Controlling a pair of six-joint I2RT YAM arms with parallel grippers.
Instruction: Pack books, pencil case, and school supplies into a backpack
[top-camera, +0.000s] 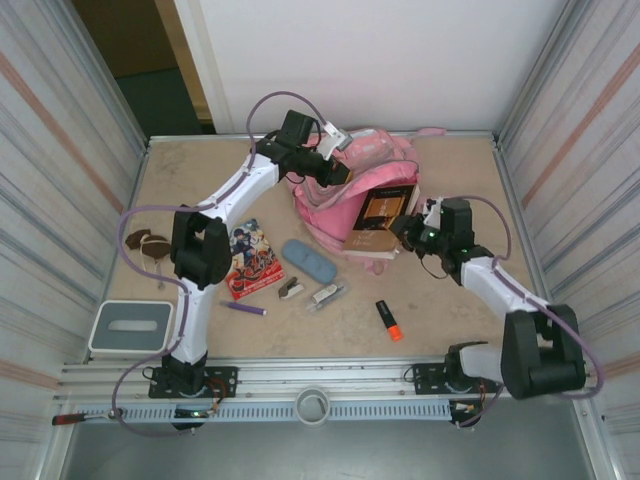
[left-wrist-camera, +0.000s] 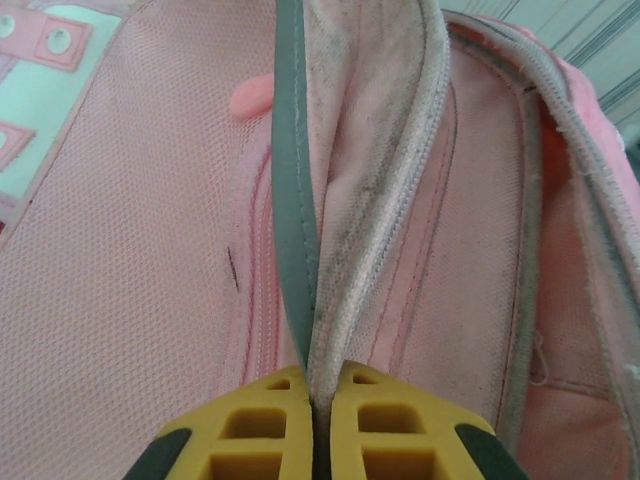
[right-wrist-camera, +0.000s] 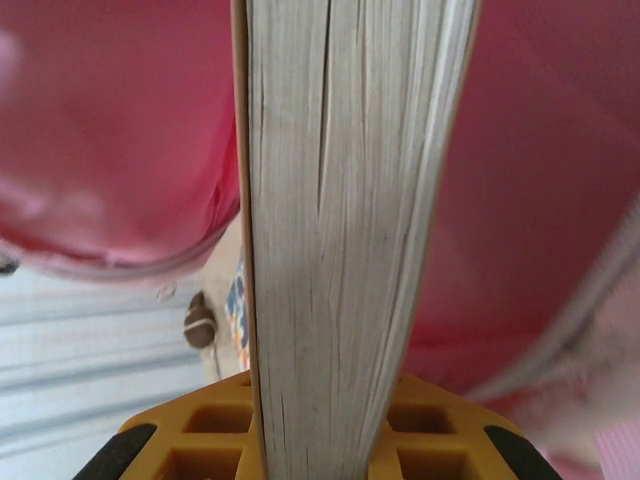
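- Beige table (top-camera: 455, 185) walled by ribbed metal panels carries a pink backpack (top-camera: 335, 218) at its far middle.
- Left fingers (top-camera: 338, 172) are pinched together on the backpack's zipped rim, a grey strip and pink fabric caught between the yellow pads.
- Right fingers (top-camera: 404, 228) are clamped on the page edge of the dark book (top-camera: 383, 212), which is held up and going into the backpack's open mouth.
- Red-and-white book (top-camera: 252, 260) lies flat, left of the backpack, with the pencil case (top-camera: 308, 260) just beside it.
- Nearer the arms lie the purple pen (top-camera: 243, 308), stapler-like piece (top-camera: 291, 290), clip-like piece (top-camera: 327, 294) and, apart to the right, the orange highlighter (top-camera: 389, 320).
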